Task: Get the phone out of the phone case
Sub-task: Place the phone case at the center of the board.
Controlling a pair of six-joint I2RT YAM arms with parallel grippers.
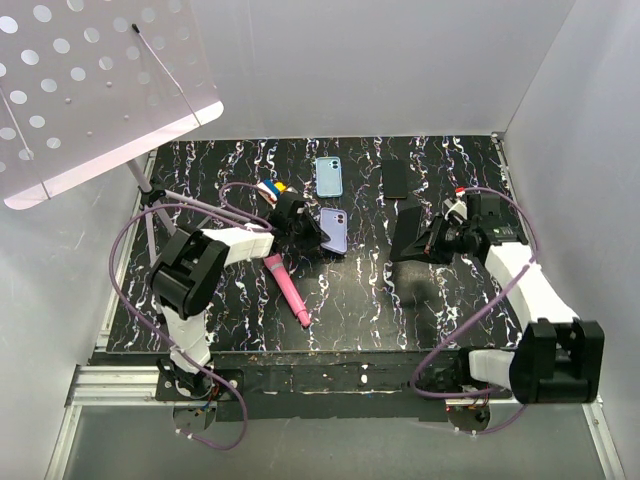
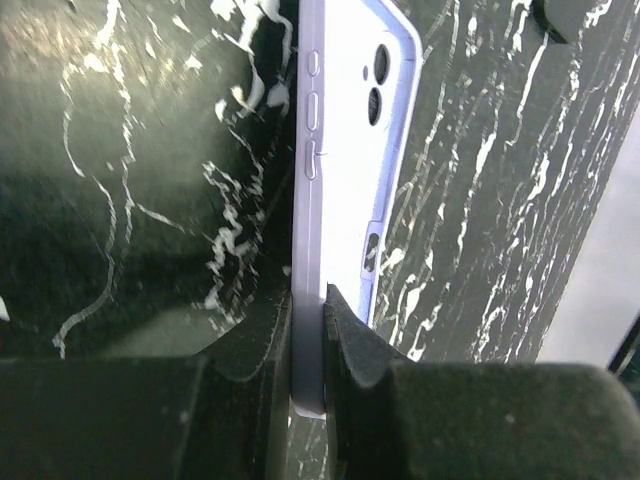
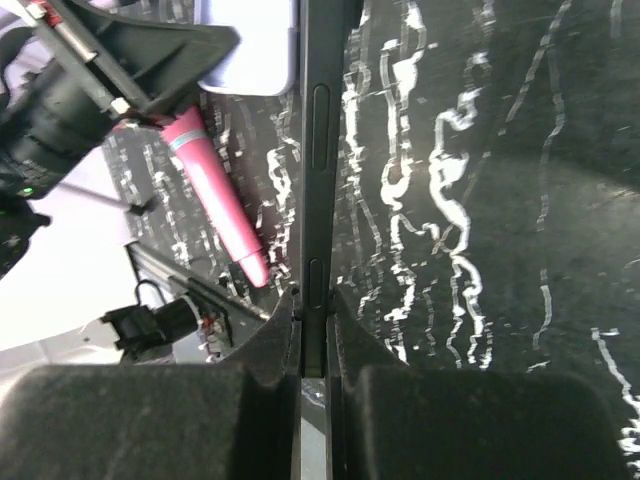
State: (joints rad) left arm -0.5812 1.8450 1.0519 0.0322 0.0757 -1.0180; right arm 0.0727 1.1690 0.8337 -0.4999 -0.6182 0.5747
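The case point(image 1: 334, 232) is pale lavender and sits in the left gripper point(image 1: 305, 228) near the middle of the table point(image 1: 360, 300). It is well apart from the phone point(image 1: 410, 240), a flat black slab held by the right gripper point(image 1: 434, 240) off to the right.

In the left wrist view the case point(image 2: 345, 150) is seen almost edge on. Its back is smooth and light, its rim slightly darker, with three narrow button bumps along the side and two dark oval camera openings near the far end. The left gripper point(image 2: 308, 300) has its jaws pressed together on the near end of the case, one pad on each face.

In the right wrist view the phone point(image 3: 318, 150) is a thin dark strip with long side buttons, glossy and edge on. The right gripper point(image 3: 315, 300) is clamped on its near end in the same way.

A pink marker point(image 1: 287, 288) lies on the table between the arms, nearer the left one. A blue phone point(image 1: 328, 177) case and another black phone point(image 1: 396, 180) lie flat toward the back.
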